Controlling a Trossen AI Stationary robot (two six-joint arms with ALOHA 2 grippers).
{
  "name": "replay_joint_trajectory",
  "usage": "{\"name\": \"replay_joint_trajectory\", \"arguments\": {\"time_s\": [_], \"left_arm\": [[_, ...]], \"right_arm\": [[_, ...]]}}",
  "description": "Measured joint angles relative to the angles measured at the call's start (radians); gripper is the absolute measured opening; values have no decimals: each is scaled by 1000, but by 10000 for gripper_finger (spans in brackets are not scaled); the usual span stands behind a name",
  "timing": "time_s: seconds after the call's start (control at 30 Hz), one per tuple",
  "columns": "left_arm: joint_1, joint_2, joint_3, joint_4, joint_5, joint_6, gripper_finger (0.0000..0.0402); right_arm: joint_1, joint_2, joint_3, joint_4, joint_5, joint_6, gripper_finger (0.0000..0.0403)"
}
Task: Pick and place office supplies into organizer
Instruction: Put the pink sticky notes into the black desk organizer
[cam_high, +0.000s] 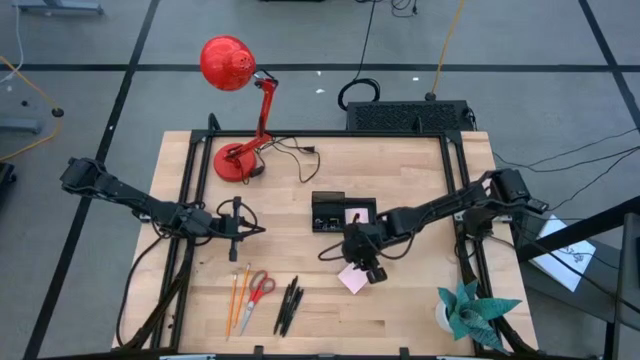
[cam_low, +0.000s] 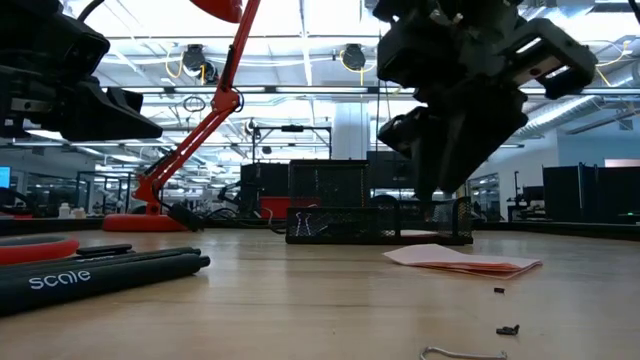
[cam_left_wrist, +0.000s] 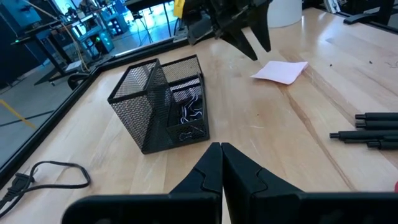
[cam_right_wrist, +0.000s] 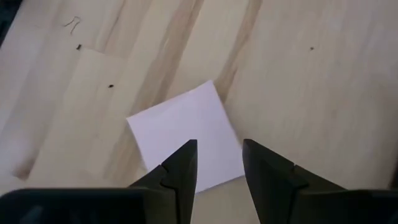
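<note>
we see the pale pink sticky-note pad (cam_right_wrist: 186, 134), a flat square, lying on the desk (cam_high: 400, 310) just in front of the organizer (cam_high: 342, 213); the right end effector (cam_right_wrist: 219, 163) hovers open above it, the left end effector (cam_left_wrist: 221, 163) closed mid-desk.

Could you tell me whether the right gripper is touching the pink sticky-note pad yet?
Apart. In the low view the right gripper hangs above the sticky-note pad, with background visible between them; its jaws stand open.
</note>
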Motion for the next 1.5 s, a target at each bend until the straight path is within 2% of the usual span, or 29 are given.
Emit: {"name": "replay_joint_trajectory", "arguments": {"time_s": [0.37,0.77,1.5], "left_arm": [[0,0,0,-2,-3,13,5],[0,0,0,-7,-3,15,5],[0,0,0,-10,-3,13,5]], "right_arm": [[-22,76,0,62,27,-157,125],[-27,132,0,66,3,-159,125],[-25,135,0,69,-57,-151,125]]}}
